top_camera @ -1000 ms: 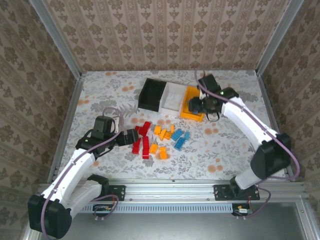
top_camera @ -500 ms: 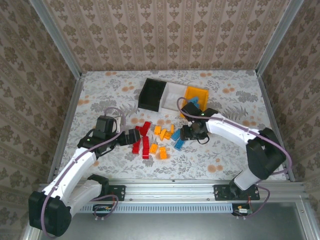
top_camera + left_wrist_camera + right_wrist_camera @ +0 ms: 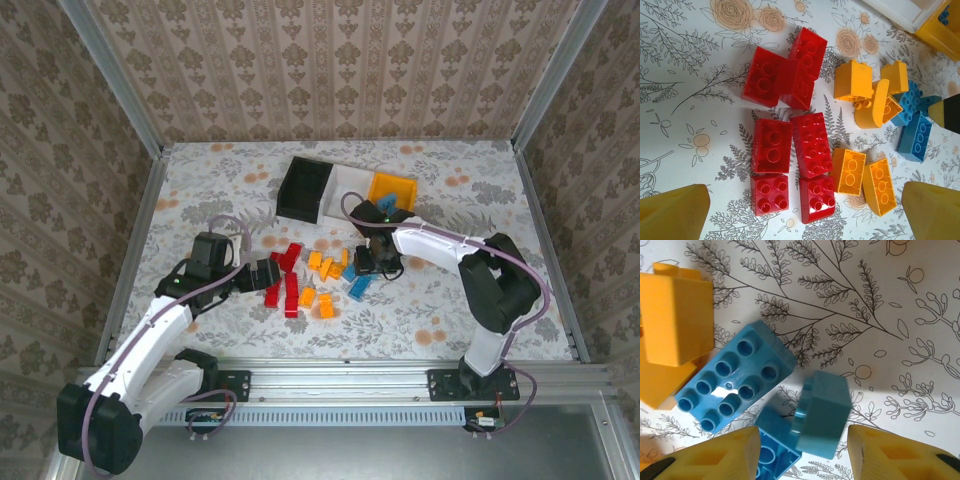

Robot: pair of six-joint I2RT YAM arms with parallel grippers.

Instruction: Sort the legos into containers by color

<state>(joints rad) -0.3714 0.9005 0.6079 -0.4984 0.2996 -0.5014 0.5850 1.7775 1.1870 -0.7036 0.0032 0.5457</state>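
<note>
Just in front of the containers (image 3: 350, 185), in the top view, we see most legos (image 3: 300, 285) loose on the flowered table (image 3: 200, 190), walled by patterned paper (image 3: 330, 70). One blue brick (image 3: 387, 203) lies inside the orange-yellow bin (image 3: 400, 185), so we judge sorting barely begun. From the left wrist, the left gripper (image 3: 805, 215) gapes wide above red bricks (image 3: 790, 145), short of the containers. From the right wrist, the right gripper (image 3: 804, 452) straddles a blue lego (image 3: 822, 412) near the containers; whether it grips, we cannot tell.
</note>
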